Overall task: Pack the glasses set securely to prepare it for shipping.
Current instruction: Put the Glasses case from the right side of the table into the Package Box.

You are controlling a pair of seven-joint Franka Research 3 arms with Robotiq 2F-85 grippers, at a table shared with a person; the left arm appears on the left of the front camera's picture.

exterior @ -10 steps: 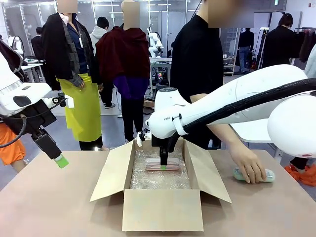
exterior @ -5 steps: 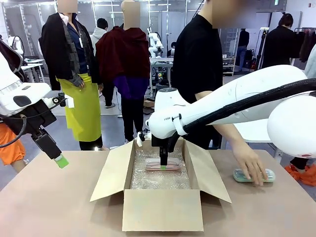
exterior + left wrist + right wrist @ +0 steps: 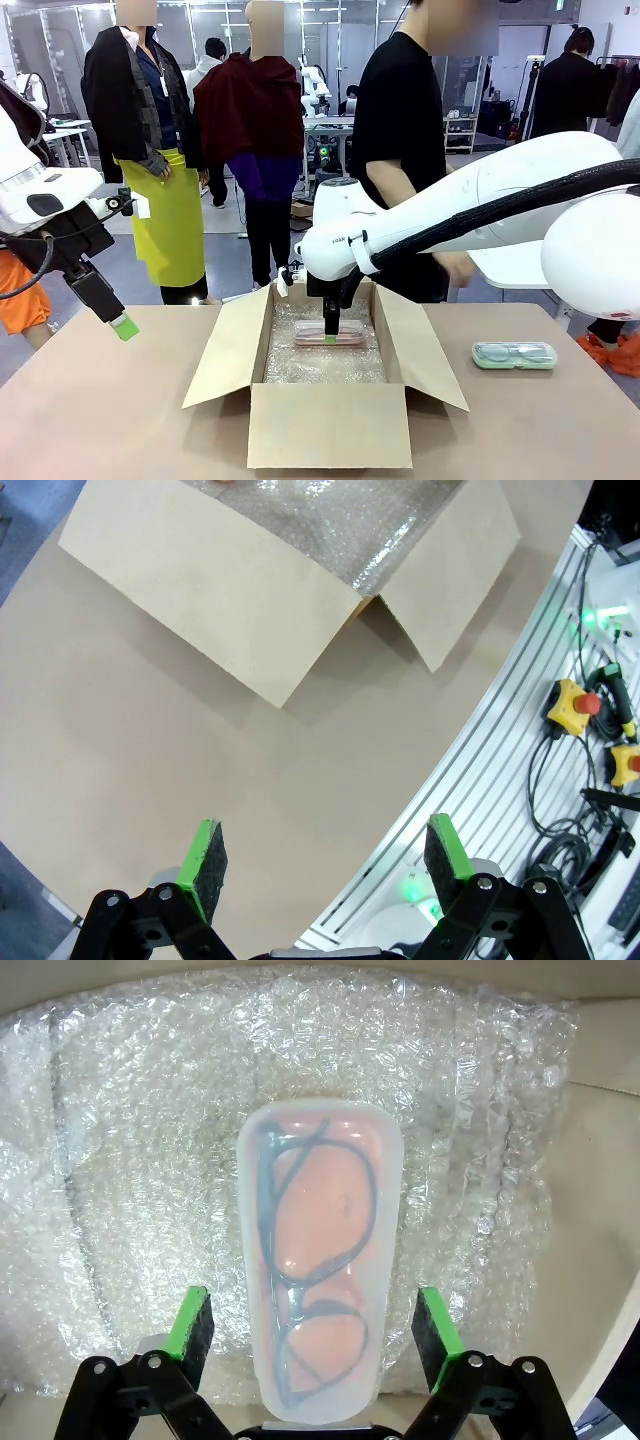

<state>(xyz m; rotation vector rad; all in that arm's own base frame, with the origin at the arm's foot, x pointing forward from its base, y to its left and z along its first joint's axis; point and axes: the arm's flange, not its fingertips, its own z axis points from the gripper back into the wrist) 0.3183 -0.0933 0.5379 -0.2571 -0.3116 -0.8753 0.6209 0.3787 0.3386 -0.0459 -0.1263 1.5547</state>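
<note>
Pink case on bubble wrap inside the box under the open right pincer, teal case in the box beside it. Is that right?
Not quite. The front view shows the teal case outside the box, on the table to its right. The pink case does lie on bubble wrap under the open right pincer.

left gripper [image 3: 322, 842]: spread wide, empty, above table [image 3: 150, 730] | cardboard box [image 3: 230, 590] ahead, bubble wrap [image 3: 370, 520] inside
</note>
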